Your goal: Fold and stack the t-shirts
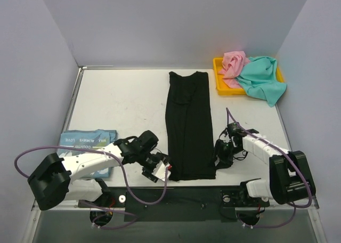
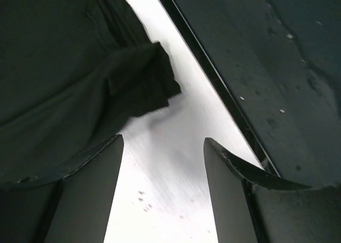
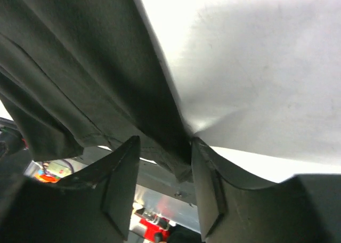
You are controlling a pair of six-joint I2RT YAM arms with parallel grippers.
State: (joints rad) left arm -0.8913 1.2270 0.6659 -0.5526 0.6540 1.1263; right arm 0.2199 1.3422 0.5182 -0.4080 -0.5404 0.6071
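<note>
Black t-shirt (image 1: 189, 126): folded into a long narrow strip, flat on the table (image 1: 122, 104), running from 12 o'clock to 6 o'clock through the middle of the top view.
Left gripper (image 1: 160, 171): at the strip's 7 o'clock corner, just beside the cloth edge. In its wrist view the fingers (image 2: 88, 195) stand well apart with only bare table between them; the black corner lies at 11 o'clock of the gap, not held.
Right gripper (image 1: 222, 155): at the strip's 5 o'clock corner. In its wrist view the fingers (image 3: 120, 184) are partly apart; the black hem hangs down between them, lying against the right-hand finger, with a clear gap on its other side, so it is not clamped.
Light blue t-shirt (image 1: 85, 139): folded, white lettering up, at 8 o'clock on the table, partly under the left arm.
Pink t-shirt (image 1: 233, 64): crumpled in the yellow tray (image 1: 217, 72) at 1 o'clock.
Teal t-shirt (image 1: 262, 79): crumpled beside the pink one, spilling over the tray's right and near rims.
</note>
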